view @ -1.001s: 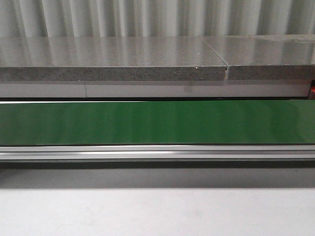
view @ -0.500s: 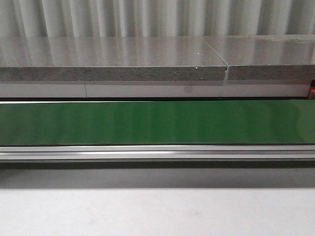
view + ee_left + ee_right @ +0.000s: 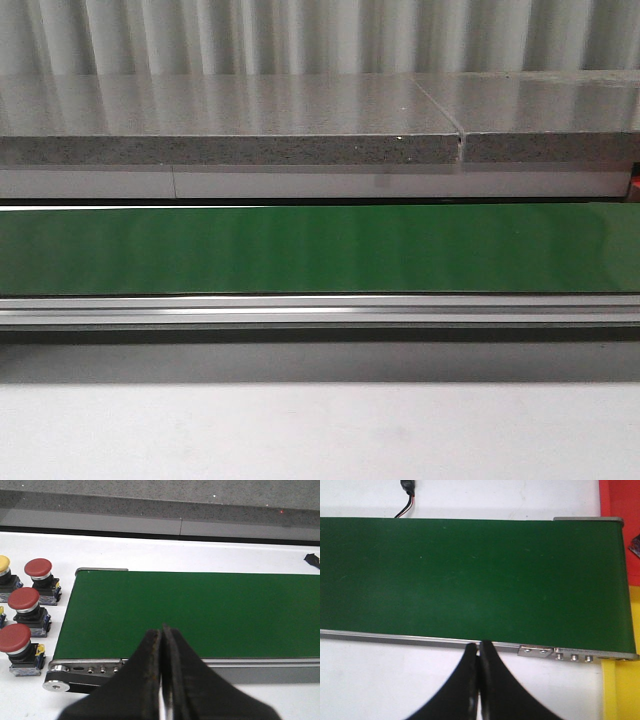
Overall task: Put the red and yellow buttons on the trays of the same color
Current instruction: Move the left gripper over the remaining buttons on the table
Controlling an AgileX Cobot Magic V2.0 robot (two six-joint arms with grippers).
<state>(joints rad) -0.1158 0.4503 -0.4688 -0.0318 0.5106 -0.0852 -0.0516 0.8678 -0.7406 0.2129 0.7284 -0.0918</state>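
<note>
In the left wrist view, three red buttons (image 3: 38, 568) (image 3: 23, 599) (image 3: 14, 636) on black bases stand on the white table beside the end of the green conveyor belt (image 3: 200, 615). A yellow button (image 3: 3, 563) shows at the picture's edge, with a sliver of another. My left gripper (image 3: 162, 631) is shut and empty over the belt's near rail. In the right wrist view, a red tray (image 3: 622, 500) and a yellow tray (image 3: 622, 690) lie past the belt's (image 3: 470, 575) other end. My right gripper (image 3: 479, 646) is shut and empty at the belt's near rail. Neither arm shows in the front view.
The front view shows the green belt (image 3: 320, 250) with its aluminium rail (image 3: 320, 312), a grey stone ledge (image 3: 230, 130) behind it and white table in front. A black cable (image 3: 406, 500) lies behind the belt. A small black item (image 3: 313, 560) sits on the table.
</note>
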